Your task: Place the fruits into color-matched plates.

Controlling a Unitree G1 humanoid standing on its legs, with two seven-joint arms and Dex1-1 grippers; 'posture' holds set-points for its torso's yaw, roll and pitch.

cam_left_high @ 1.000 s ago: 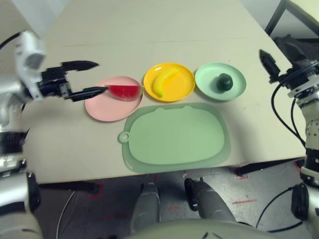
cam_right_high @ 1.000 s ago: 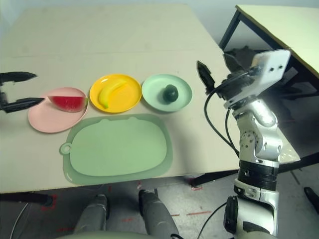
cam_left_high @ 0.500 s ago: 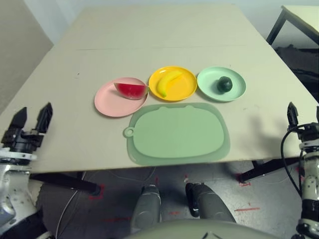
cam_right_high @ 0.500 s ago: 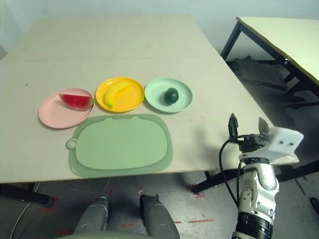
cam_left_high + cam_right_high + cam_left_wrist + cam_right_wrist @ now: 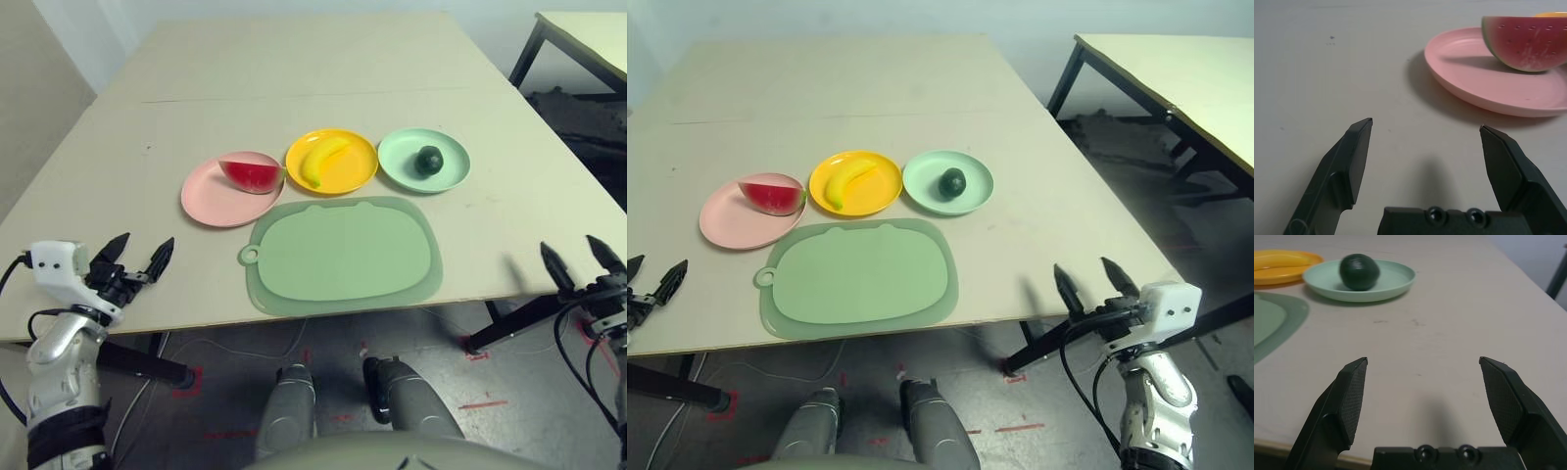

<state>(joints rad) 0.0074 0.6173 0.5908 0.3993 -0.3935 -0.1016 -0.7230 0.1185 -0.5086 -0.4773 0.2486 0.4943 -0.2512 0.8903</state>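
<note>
The red watermelon wedge (image 5: 252, 175) lies on the pink plate (image 5: 208, 201). A yellow banana (image 5: 321, 161) rests on the yellow plate (image 5: 355, 172). On the mint green plate (image 5: 449, 168) sits the dark avocado (image 5: 427, 160). My left gripper (image 5: 137, 259) is open and empty over the table's front left edge, well short of the pink plate (image 5: 1484, 83). My right gripper (image 5: 582, 263) is open and empty by the front right edge, pointing toward the avocado (image 5: 1359, 271) from a distance.
A large rounded green mat (image 5: 343, 255) with a small ring tab lies in front of the three plates. A second table (image 5: 1176, 69) stands to the right, with dark gear on the floor beneath it.
Both arms have drawn back from plate height down to the table's front edge, the left one leaving the watermelon on the pink plate. The head camera has shifted too.
</note>
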